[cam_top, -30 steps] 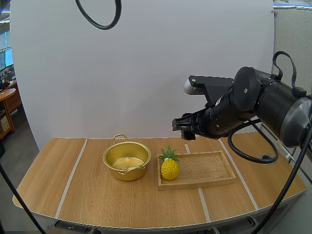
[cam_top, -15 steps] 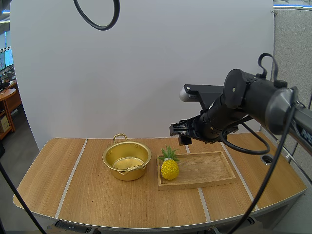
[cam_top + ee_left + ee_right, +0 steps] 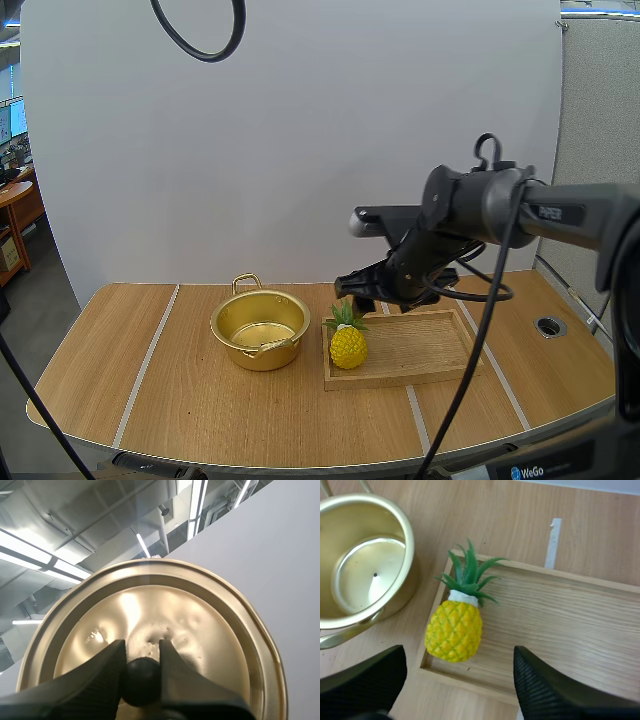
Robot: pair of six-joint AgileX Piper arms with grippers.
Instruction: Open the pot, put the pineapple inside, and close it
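I am holding the round gold metal lid (image 3: pixel 200 630) up in the air with my left gripper (image 3: pixel 141 655). Its two black fingers are squeezed tight on the little black knob (image 3: pixel 141 682) in the middle of the lid. I think the lid is up there so that it is out of the way and the pot can be filled.

The shiny gold pot (image 3: pixel 255 352) sits on the brown wooden table (image 3: pixel 200 410). Its top is open and there is nothing inside it. That part of the job looks done.

The small yellow toy pineapple (image 3: pixel 348 347) with green leaves is on the flat wooden tray (image 3: pixel 420 345), at the end nearest the pot. From the high view it looks like it is lying on its side, leaves toward the back. The pot is just beside that end of the tray, so the trip should be short.

My right gripper (image 3: pixel 352 287) hangs over the pineapple and is not touching it. Its two fingers are wide apart, one on each side, with the fruit below the gap. I think they are spread like that so they can come down around the fat yellow part. The next move needs care, because the fruit is round and could roll or slip.

I count one pot, one lid, one pineapple, one tray and two grippers.
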